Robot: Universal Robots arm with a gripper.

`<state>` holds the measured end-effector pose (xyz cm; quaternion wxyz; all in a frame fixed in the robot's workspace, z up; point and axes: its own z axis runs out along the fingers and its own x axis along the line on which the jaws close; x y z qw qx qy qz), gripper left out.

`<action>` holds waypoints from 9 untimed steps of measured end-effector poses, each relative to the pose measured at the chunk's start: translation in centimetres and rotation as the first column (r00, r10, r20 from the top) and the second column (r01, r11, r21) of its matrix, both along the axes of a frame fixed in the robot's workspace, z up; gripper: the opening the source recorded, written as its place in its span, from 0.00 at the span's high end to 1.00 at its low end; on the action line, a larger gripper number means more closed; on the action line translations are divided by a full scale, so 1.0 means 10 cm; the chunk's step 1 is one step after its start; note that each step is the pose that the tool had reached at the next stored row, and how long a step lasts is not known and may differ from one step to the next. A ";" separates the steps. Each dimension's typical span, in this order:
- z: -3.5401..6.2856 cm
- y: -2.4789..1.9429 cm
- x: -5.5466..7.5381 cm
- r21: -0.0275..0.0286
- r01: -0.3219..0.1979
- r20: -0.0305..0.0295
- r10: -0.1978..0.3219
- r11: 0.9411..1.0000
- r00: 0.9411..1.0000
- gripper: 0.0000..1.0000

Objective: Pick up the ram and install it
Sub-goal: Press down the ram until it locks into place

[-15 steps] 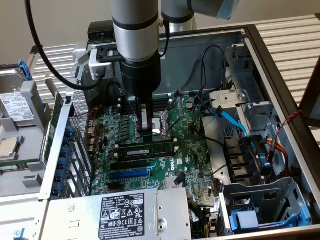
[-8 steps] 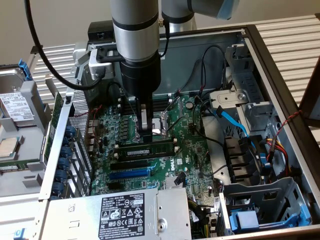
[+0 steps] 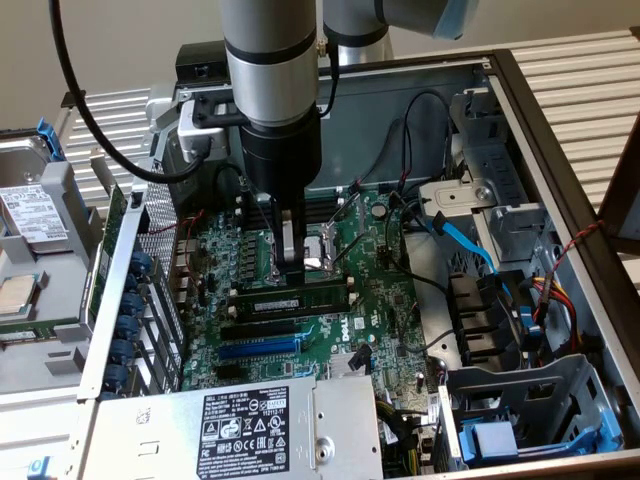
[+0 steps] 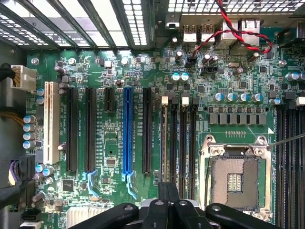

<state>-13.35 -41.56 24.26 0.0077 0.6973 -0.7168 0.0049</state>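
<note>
The ram point(image 3: 297, 300) is a thin green stick with black chips and a pale label. It stands on edge in a black memory slot on the motherboard point(image 3: 380, 300), beside the CPU socket. In the wrist view the ram point(image 4: 164, 138) shows edge-on as a thin line in the first of the black memory slots. My gripper point(image 3: 291, 272) hangs straight down inside the open case, right over the stick's middle. Its fingers point(image 4: 167, 187) are shut together, with the tips at the stick's top edge. I cannot tell whether they touch it.
The open CPU socket point(image 3: 325, 250) lies just behind the ram. Black expansion slots and a long blue slot point(image 4: 127, 131) run parallel in front. The grey power supply point(image 3: 250, 425), blue cable point(image 3: 465, 240), drive bays and case walls hem the board in.
</note>
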 end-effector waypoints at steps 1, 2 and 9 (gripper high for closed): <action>-0.001 0.000 0.00 0.000 0.000 0.000 0.000 1.000 1.000 0.89; -0.001 0.001 0.00 0.000 0.000 -0.001 0.000 1.000 1.000 0.89; -0.002 0.025 0.00 0.000 0.001 -0.011 -0.001 1.000 1.000 0.89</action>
